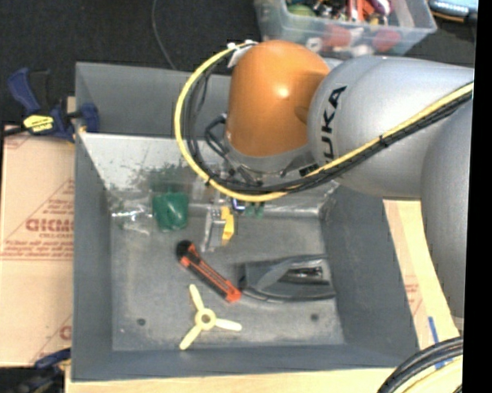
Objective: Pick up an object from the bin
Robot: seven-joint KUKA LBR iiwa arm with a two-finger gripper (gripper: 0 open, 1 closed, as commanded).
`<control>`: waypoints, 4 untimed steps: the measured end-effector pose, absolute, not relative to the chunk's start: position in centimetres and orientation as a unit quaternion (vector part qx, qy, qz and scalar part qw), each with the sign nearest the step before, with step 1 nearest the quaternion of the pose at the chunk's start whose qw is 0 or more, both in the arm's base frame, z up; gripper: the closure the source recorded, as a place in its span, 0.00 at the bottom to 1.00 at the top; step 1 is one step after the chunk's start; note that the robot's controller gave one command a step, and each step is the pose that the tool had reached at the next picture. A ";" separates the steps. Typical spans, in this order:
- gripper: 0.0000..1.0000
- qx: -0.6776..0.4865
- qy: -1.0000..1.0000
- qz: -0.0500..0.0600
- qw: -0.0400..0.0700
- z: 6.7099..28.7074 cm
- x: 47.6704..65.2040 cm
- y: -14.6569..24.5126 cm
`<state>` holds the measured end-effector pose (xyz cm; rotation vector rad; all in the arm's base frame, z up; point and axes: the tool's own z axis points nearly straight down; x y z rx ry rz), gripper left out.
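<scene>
Setting: you are looking down into a grey metal bin with a few loose things spread over its floor.
Arm: the silver arm comes in from the right and covers the bin's upper middle. An orange cover sits on its wrist, and a yellow cable loops round it.
Hand: the hand points down below the orange cover, low over the floor in the upper middle of the bin. You cannot tell whether it is apart or together.
Nearest things: a green lump lies just beside the hand, on its left. The upper end of a black-and-orange tool lies just below the hand, and the tool runs slantwise down to the right.
Task's thing: you cannot tell which of these two the hand is set on; both lie in the bin's middle, close to it.
Left of the green lump: a clear plastic piece, touching it or very nearly so.
Right of the tool: a dark grey flat object, lying near the tool's lower end.
Front of the bin: a cream three-bladed propeller, flat on the floor, just below the tool.
</scene>
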<state>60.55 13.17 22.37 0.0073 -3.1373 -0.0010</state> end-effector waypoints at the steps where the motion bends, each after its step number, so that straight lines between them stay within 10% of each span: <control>1: 0.00 0.000 -1.000 -0.001 -0.002 22.9 60.7 13.1; 2: 0.00 -0.064 -0.998 -0.002 -0.003 10.6 57.6 9.3; 3: 0.00 -0.189 -0.982 -0.002 -0.004 15.5 52.0 8.9; 4: 0.00 -0.119 -0.993 -0.001 -0.004 9.7 56.0 9.6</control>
